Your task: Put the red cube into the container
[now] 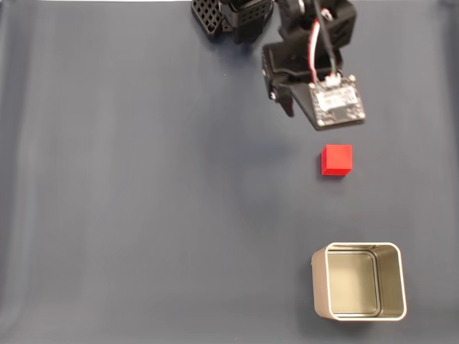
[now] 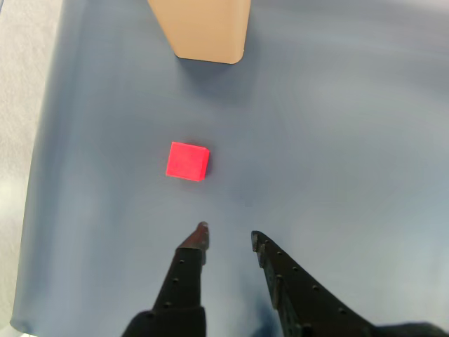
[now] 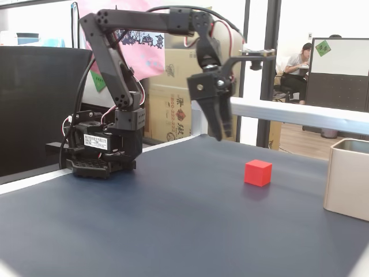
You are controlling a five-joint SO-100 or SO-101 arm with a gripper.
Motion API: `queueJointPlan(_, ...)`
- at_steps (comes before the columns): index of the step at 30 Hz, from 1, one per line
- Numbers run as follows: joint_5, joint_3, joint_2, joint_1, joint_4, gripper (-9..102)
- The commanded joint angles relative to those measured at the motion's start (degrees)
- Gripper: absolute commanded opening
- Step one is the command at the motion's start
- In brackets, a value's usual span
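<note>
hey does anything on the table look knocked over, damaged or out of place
Nothing stands out. The red cube sits flat on the blue cloth, the container stands upright and empty, and the gripper hangs clear of both.

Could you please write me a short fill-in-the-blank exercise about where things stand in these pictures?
1. The small bright red cube rests on the dark blue ____.
2. The square cream-rimmed metal container holds ____.
3. The black pincer hangs above the surface with its jaws ____.
4. In the wrist view, the cube lies between the pincer and the ____.

Missing words: table; nothing; open; container.
</note>
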Motion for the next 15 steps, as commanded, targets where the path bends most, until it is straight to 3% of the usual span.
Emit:
queueJointPlan(1, 1.6, -4.0, -1.8, -1.3, -2.6, 27)
queueJointPlan(15, 3.4, -1.8, -7.6, -2.2, -13.1, 37)
